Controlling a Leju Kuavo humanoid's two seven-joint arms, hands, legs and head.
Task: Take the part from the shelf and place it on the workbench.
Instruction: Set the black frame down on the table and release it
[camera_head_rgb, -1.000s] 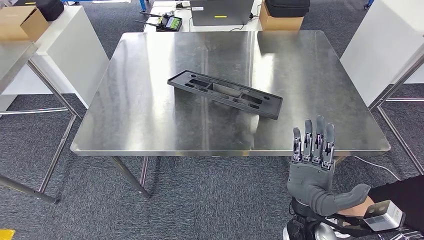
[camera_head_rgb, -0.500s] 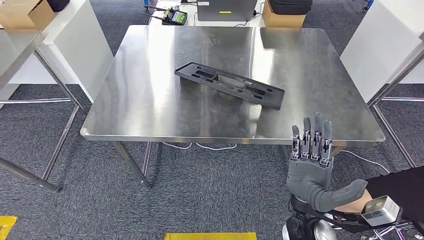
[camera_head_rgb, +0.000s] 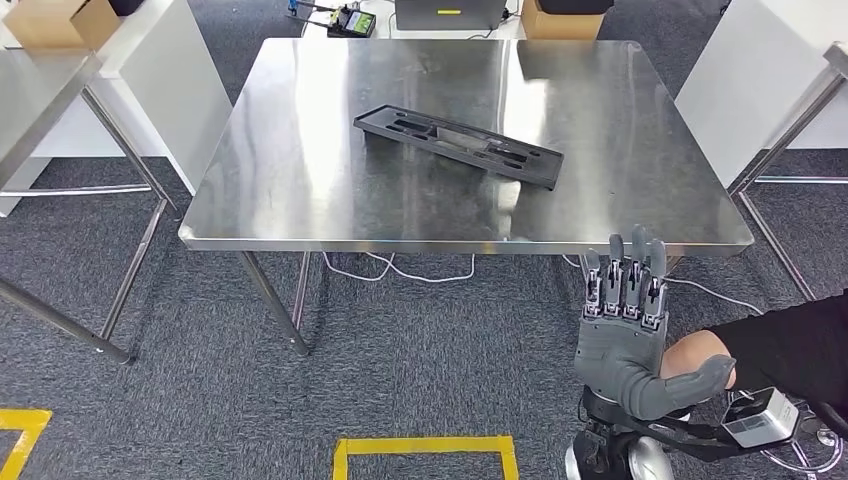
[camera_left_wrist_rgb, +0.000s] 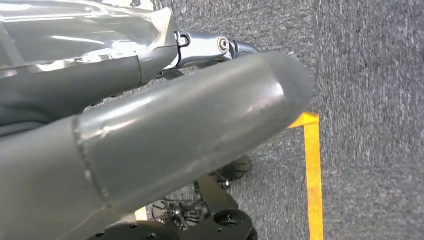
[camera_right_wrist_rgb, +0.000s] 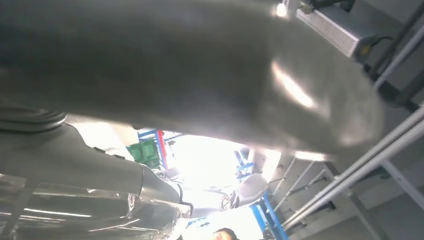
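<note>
The head camera looked forward and down from high up onto the steel counter (camera_head_rgb: 300, 200) and grey carpet. The left wrist camera sat close behind its thumb, facing carpet; the right wrist camera pointed upward.

Whole view farther back from the workbench (camera_head_rgb: 300, 215).
</note>
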